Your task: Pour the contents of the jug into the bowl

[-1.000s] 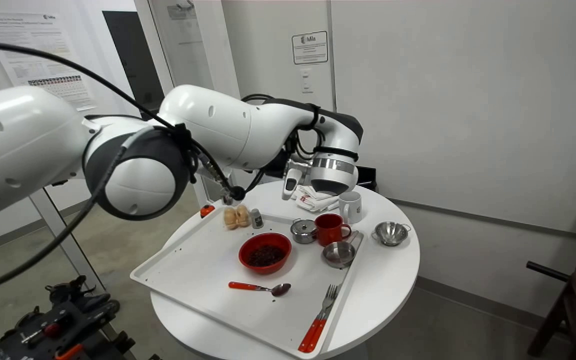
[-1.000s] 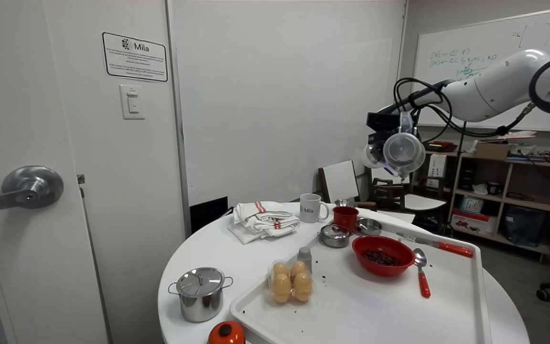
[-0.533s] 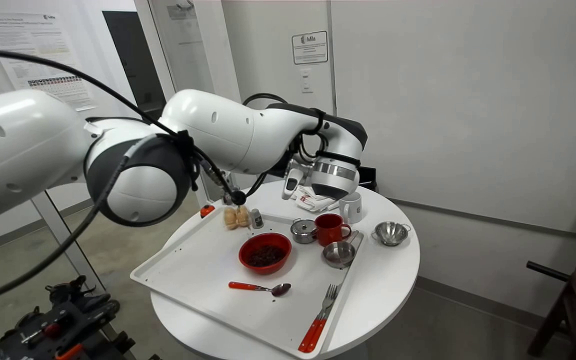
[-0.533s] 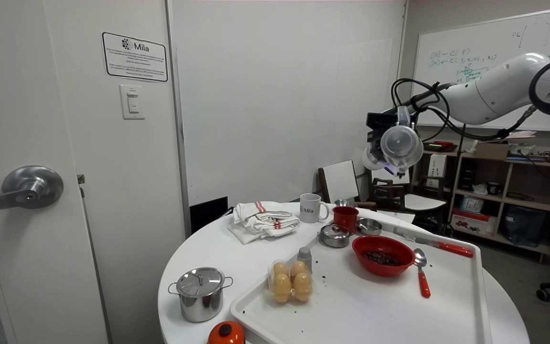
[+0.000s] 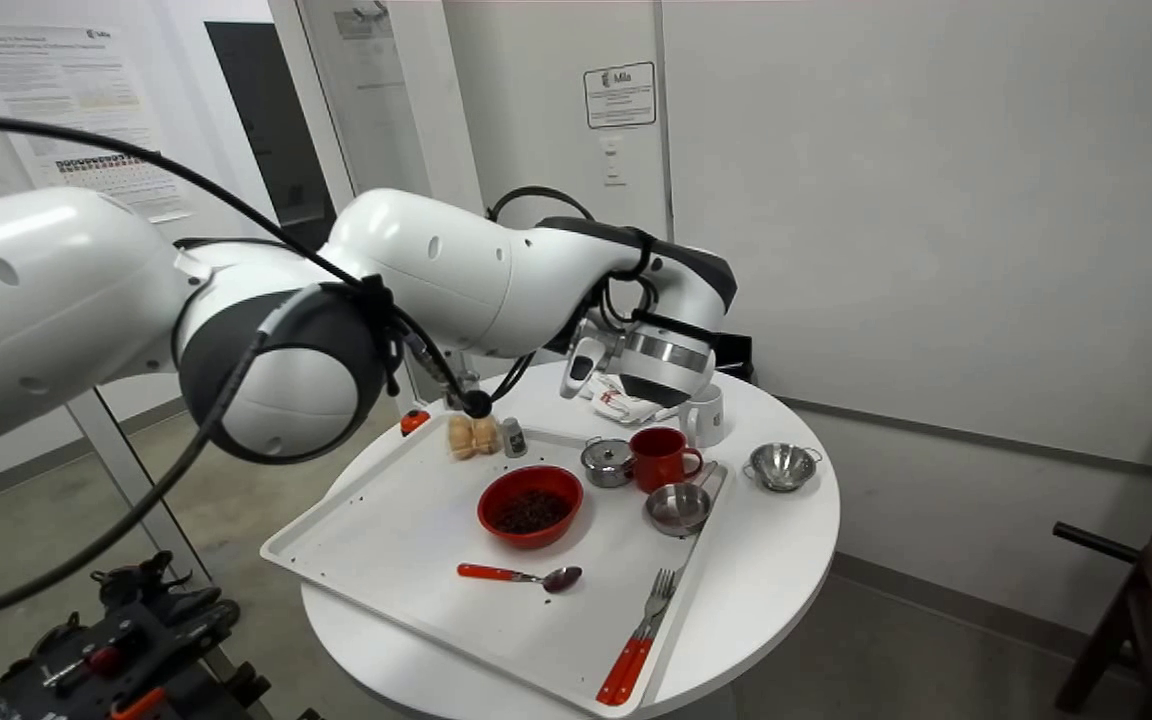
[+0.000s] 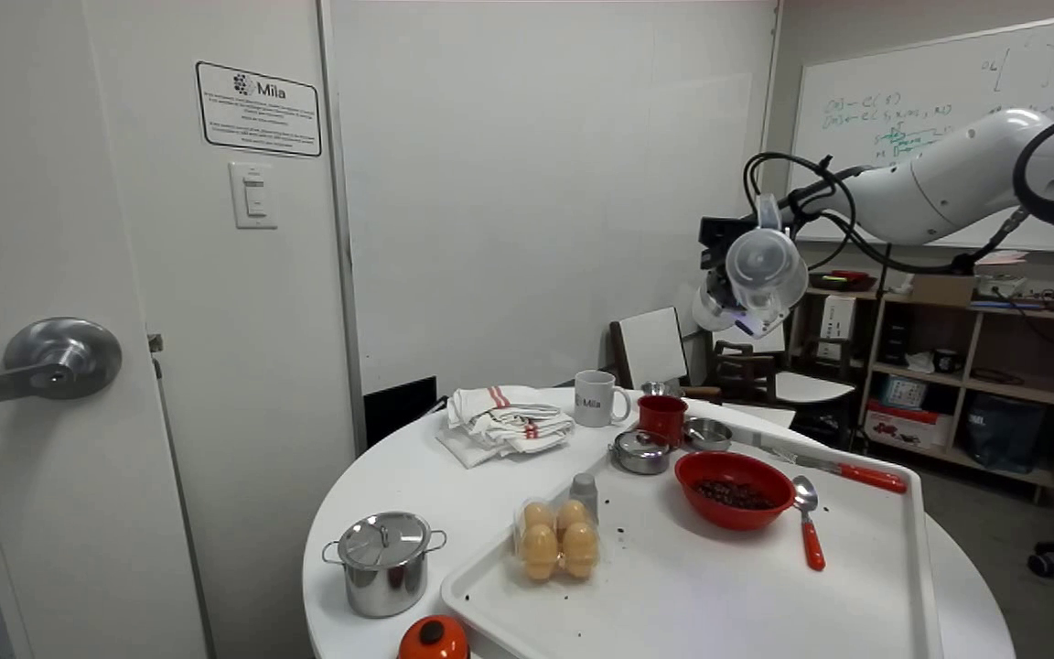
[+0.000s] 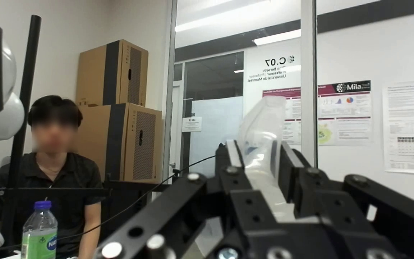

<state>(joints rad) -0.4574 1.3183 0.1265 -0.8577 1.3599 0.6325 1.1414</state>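
Soft, even indoor light fills both exterior views — the desk [image 5: 776,560] pale and bright, the floor [image 5: 936,650] beyond it dimmer. Highlights gleam on the white arm [image 5: 426,262], and a faint shadow falls under the door handle [image 6: 62,357]. In the wrist view strip lights [image 7: 225,15] glow overhead, glare streaks the jug [image 7: 261,158] — and a face [image 7: 54,135] is blurred out.

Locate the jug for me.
Right of centre in an exterior view, the jug is held aloft, higher than the red bowl; the wrist view shows it gripped by the hand.
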